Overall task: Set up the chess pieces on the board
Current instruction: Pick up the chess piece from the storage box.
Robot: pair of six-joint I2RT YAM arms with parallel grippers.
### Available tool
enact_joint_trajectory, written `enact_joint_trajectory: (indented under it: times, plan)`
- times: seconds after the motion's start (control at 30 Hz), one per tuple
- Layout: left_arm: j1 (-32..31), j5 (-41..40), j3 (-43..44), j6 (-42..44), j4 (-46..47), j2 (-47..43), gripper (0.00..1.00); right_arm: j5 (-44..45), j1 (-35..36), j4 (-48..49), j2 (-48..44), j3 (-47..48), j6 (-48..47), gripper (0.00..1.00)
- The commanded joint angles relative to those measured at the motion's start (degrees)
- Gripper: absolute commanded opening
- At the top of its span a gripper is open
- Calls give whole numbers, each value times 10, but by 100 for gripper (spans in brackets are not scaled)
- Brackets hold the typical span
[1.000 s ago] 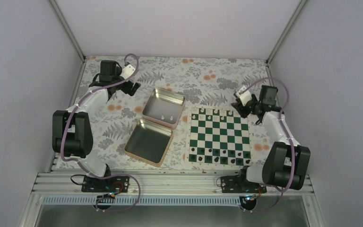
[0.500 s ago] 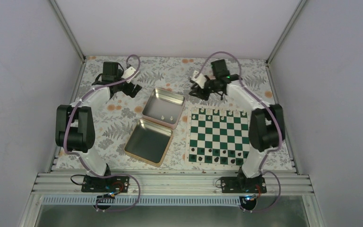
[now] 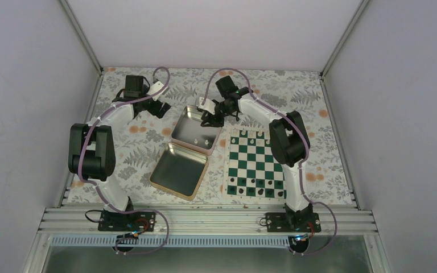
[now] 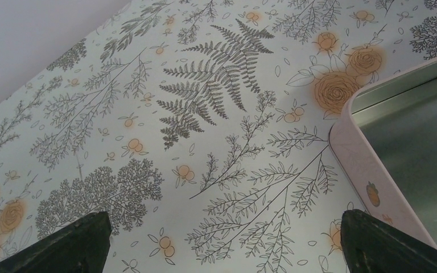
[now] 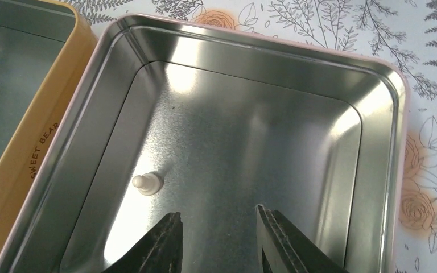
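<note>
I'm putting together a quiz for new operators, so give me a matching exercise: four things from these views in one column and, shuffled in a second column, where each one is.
Things
1. right gripper
2. left gripper
3. cream piece
4. dark pieces

Places
A. near rows of the board
B. on the floor of the tin
C. open, above the inside of the tin
D. open, over the flowered tablecloth, beside the corner of the tin

Pairs: 1-C, 2-D, 3-B, 4-A

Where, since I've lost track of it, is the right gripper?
Top view, centre: the right gripper hovers over the open tin's far half, just left of the board.
</note>
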Motion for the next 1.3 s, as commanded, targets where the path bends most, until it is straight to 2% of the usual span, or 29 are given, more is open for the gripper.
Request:
enact_joint_trajectory:
  times: [0.0, 0.13, 0.4, 0.77, 1.27]
  plan:
    - [1, 2, 0, 4, 8, 11, 100, -20, 13, -61, 29, 40, -52, 36]
    - [1, 1, -1, 5, 11, 13, 100, -5, 31, -101, 45, 48, -92, 36]
    - [2, 1, -8, 6, 17, 13, 100, 4, 56, -114, 54, 44, -123, 37]
    - [6, 8, -8, 3, 16, 11, 100, 42, 76, -61, 55, 13, -122, 38]
    - [13, 13, -12, 3, 19, 11, 100, 49, 84, -65, 89, 52, -131, 38]
